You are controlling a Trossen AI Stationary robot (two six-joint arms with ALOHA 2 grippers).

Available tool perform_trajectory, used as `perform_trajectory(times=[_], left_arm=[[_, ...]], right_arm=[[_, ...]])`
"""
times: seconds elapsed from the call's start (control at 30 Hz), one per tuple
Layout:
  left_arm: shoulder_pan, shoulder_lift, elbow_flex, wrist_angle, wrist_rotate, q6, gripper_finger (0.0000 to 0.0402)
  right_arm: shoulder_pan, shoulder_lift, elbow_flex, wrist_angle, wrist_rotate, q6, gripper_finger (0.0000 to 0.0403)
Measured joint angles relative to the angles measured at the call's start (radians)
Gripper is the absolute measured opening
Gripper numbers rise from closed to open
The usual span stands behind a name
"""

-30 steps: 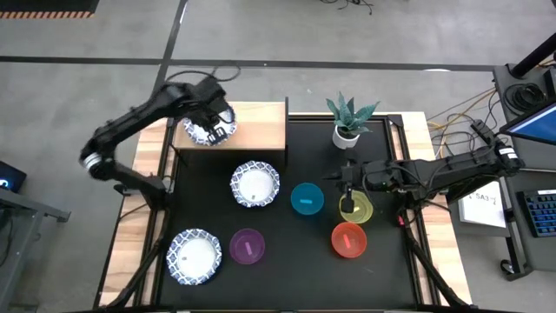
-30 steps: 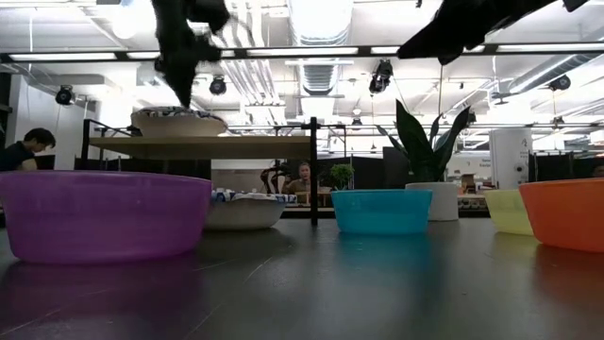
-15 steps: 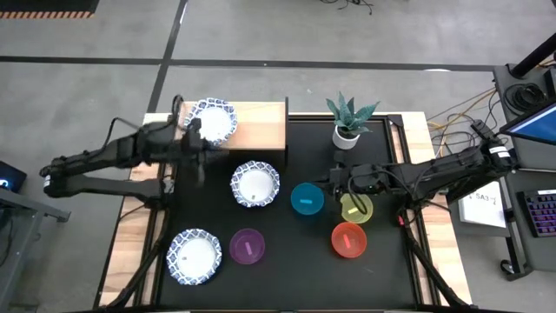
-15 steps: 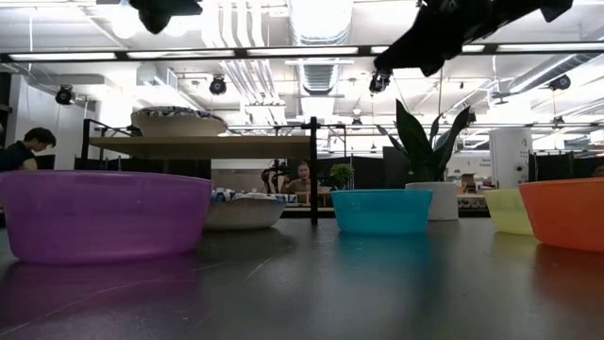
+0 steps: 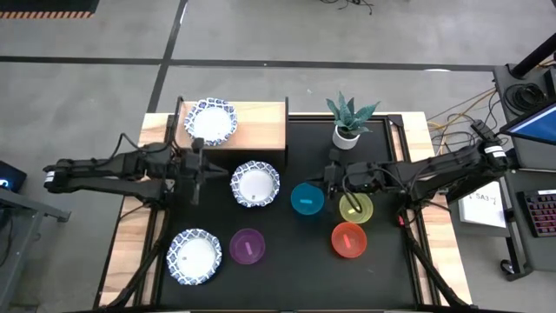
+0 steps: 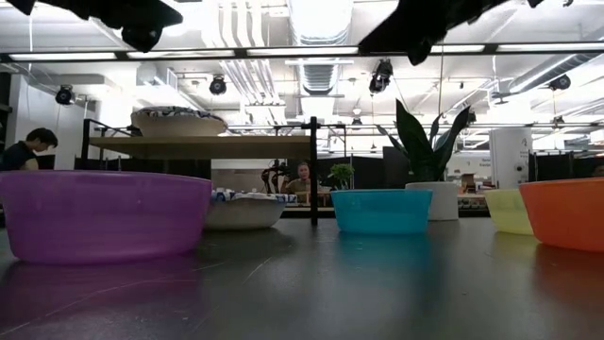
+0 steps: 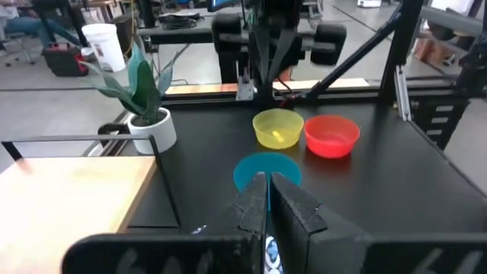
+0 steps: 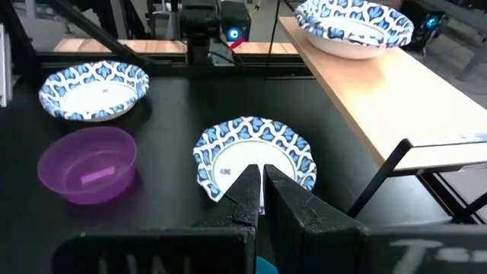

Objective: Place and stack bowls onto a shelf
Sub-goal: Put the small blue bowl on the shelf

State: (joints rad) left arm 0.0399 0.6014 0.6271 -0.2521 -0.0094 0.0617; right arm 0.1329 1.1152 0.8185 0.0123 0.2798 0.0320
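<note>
A blue-and-white patterned bowl (image 5: pixel 210 120) sits on the wood-topped shelf (image 5: pixel 256 130) at the table's far left; the low view shows that bowl (image 6: pixel 179 121) resting on the shelf top. Two more patterned bowls lie on the black table, one in the middle (image 5: pixel 255 183) and one near-left (image 5: pixel 194 256). The purple (image 5: pixel 248 247), blue (image 5: pixel 307 199), yellow (image 5: pixel 355 209) and red (image 5: pixel 348 240) bowls stand on the table. My left gripper (image 5: pixel 205 169) hovers shut just left of the middle patterned bowl. My right gripper (image 5: pixel 332 178) hovers shut beside the blue bowl's far side.
A white pot with a green plant (image 5: pixel 347 123) stands at the far edge, right of the shelf. The shelf's dark corner post (image 5: pixel 287 139) rises between shelf and table middle. People show in the room beyond the table in the low view.
My left gripper has left the patterned bowl on the shelf, drawn back toward the table's left, then swung toward the near side, ending beside the middle patterned bowl. My right gripper has moved toward the table's left, from over the yellow bowl to beside the blue one.
</note>
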Motion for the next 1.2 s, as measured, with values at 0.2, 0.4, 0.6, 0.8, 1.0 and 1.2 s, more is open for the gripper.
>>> perform_trajectory(times=[0.2,0.4,0.6,0.8,1.0,1.2], left_arm=[[0.0,-0.002,-0.037,0.062,0.0,0.103,0.0],[0.0,-0.008,-0.037,0.068,-0.001,0.163,0.0],[0.0,-0.012,-0.041,0.067,-0.001,0.165,0.0],[0.0,-0.016,-0.058,0.064,-0.002,0.159,0.0],[0.0,-0.015,-0.068,0.065,-0.002,0.142,0.0],[0.0,-0.019,-0.067,0.064,-0.002,0.152,0.0]], right_arm=[[0.0,0.001,0.087,-0.136,-0.002,0.036,0.0009],[0.0,0.002,0.154,-0.224,0.0,0.081,0.0009],[0.0,0.056,0.211,-0.25,0.0,0.084,0.0009],[0.0,0.189,0.362,-0.459,-0.001,0.076,0.0009],[0.0,0.331,0.536,-0.713,-0.026,0.08,0.0009],[0.0,0.436,0.634,-0.893,-0.052,0.087,0.0009]])
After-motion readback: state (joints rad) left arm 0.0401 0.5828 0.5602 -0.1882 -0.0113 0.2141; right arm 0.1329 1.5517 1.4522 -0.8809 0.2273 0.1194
